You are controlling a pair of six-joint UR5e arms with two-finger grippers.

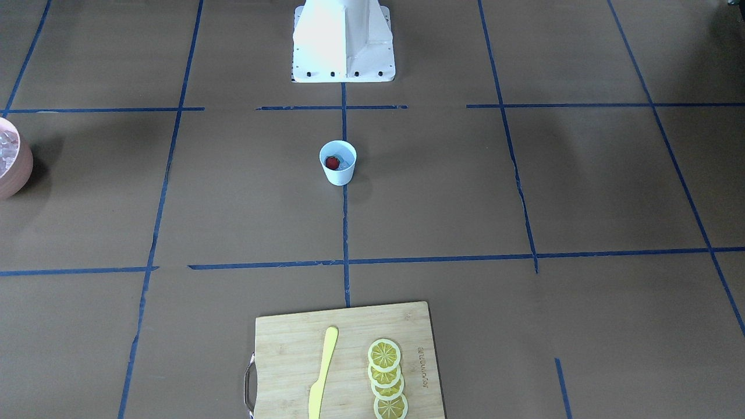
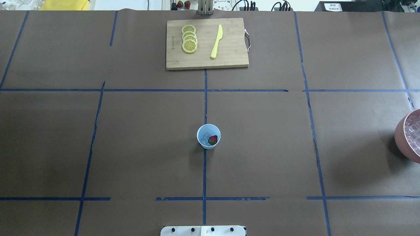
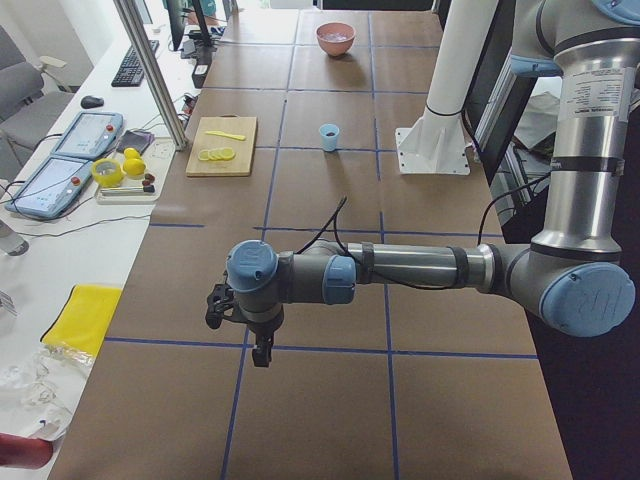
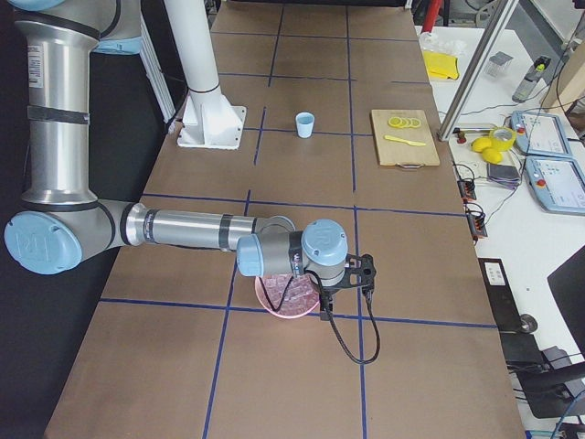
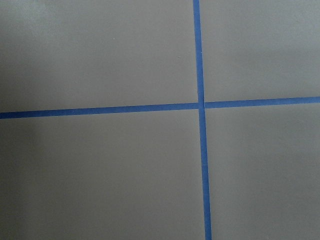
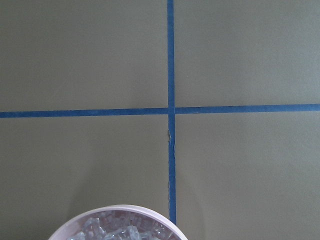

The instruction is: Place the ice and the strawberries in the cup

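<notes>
The left claw hangs pointing down over the bare brown counter at the robot's left end, above a crossing of blue tape lines. It shows only from the side, so it cannot be told how far open it is or whether it holds anything. Well apart from it, toward the robot's right and roughly midway between the two claws, the pale blue cup stands upright on the centre tape line. Ice and one red strawberry lie inside it. Past the cup, on the side away from the robot's base, a wooden cutting board carries a row of overlapping lemon slices and a yellow knife. The right claw hangs just above a pink bowl heaped with loose ice. Its opening cannot be told either, nor whether it grips anything.
</notes>
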